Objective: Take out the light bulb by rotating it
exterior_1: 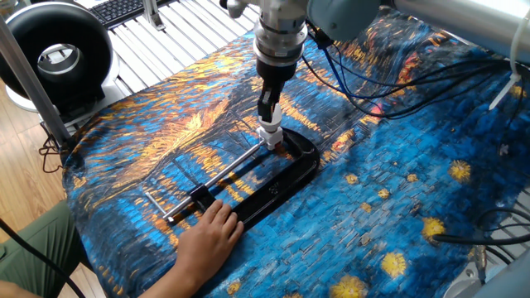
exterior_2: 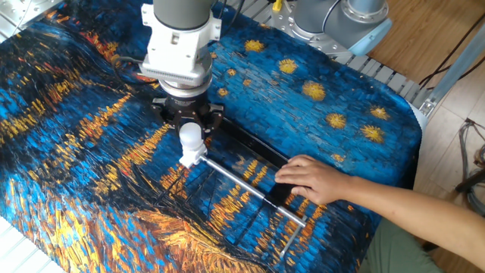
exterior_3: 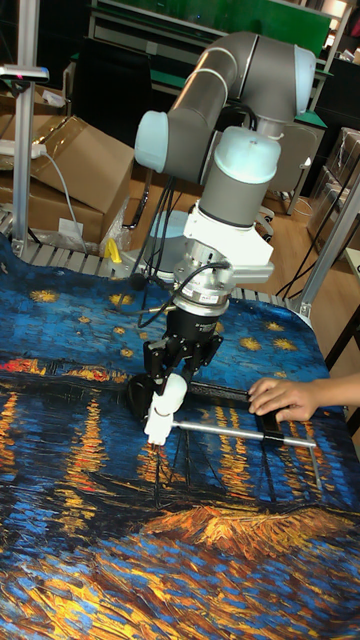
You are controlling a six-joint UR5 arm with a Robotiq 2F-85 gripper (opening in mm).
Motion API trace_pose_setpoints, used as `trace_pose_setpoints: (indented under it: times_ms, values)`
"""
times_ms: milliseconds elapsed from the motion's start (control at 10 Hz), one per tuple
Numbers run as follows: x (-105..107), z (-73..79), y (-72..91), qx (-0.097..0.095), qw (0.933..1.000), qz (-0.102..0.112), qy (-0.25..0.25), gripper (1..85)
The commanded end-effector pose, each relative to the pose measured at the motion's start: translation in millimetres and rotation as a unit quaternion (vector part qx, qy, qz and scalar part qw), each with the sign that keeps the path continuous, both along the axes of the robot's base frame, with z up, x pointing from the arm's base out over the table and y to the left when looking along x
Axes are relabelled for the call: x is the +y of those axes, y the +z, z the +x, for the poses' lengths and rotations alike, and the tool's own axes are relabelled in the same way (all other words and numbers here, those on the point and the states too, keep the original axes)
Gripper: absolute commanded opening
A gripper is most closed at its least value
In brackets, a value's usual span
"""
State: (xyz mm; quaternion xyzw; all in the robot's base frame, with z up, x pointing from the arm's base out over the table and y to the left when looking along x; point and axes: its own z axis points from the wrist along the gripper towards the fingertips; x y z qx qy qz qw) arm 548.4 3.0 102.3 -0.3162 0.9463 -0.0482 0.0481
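Note:
The light bulb is a small white globe standing upright in a white socket at the end of a black clamp fixture. My gripper comes straight down over it, with its black fingers on either side and shut on the globe's upper part. The one fixed view shows the fingers edge-on above the bulb. In the tall fixed view the bulb shows just below the gripper, and the socket is under it.
A person's hand presses down the near end of the fixture beside a metal rod. Everything rests on a blue-and-orange patterned cloth. Black cables hang behind the arm. A round black fan stands off the table's corner.

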Motion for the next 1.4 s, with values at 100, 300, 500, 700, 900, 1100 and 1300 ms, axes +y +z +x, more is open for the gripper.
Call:
trace_pose_setpoints:
  times_ms: [100, 300, 500, 700, 900, 1100, 1300]
  values:
    - [-6.1, 0.2, -4.2, 0.003, 0.9932, -0.015, 0.115, 22.0]
    - [-4.9, 0.2, -5.0, 0.007, 0.9872, -0.02, 0.158, 22.0]
    - [-4.9, 4.4, -6.0, 0.006, 0.9811, -0.028, 0.191, 22.0]
    - [-8.1, 10.0, -5.9, 0.003, 0.9746, -0.045, 0.22, 22.0]
    - [-5.3, 11.1, -3.8, 0.003, 0.9719, -0.046, 0.231, 22.0]
    - [-1.0, 13.9, -2.2, -0.001, 0.969, -0.046, 0.243, 22.0]
    - [3.2, 18.8, -2.1, -0.011, 0.9649, -0.043, 0.259, 22.3]
